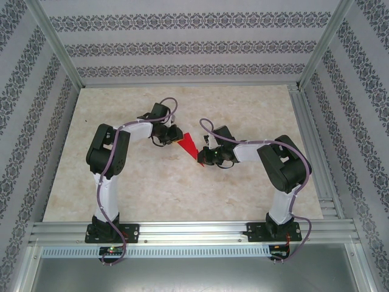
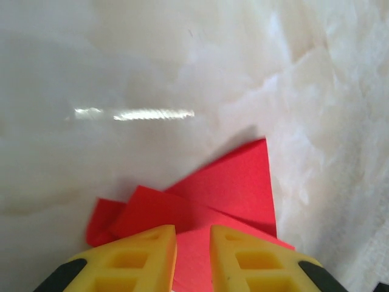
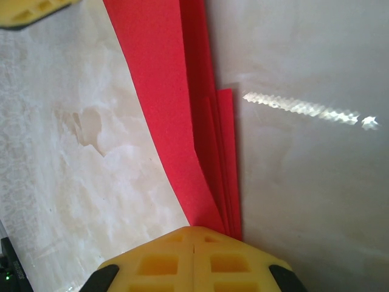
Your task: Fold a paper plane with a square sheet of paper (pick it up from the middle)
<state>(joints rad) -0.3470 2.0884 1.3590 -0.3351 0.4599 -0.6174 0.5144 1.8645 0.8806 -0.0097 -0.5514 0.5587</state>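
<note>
The square sheet of paper stands folded into a red, pointed paper plane (image 1: 189, 145) with layered creases, stretched between my two grippers at mid-table. My right gripper (image 1: 205, 159) is shut on its narrow tip; in the right wrist view the fingertips (image 3: 194, 234) meet where the red layers (image 3: 164, 79) run in. My left gripper (image 1: 175, 137) is at the wide tail end. There its yellow fingers stand a narrow gap apart (image 2: 193, 234), with the red folded flaps (image 2: 231, 176) spread under and beyond them. I cannot tell whether the plane rests on the table.
The pale marbled tabletop (image 1: 121, 182) lies all around the paper. Aluminium rails (image 1: 316, 152) and patterned walls bound it. A yellow fingertip of the left gripper (image 3: 30, 9) shows at the top left corner of the right wrist view.
</note>
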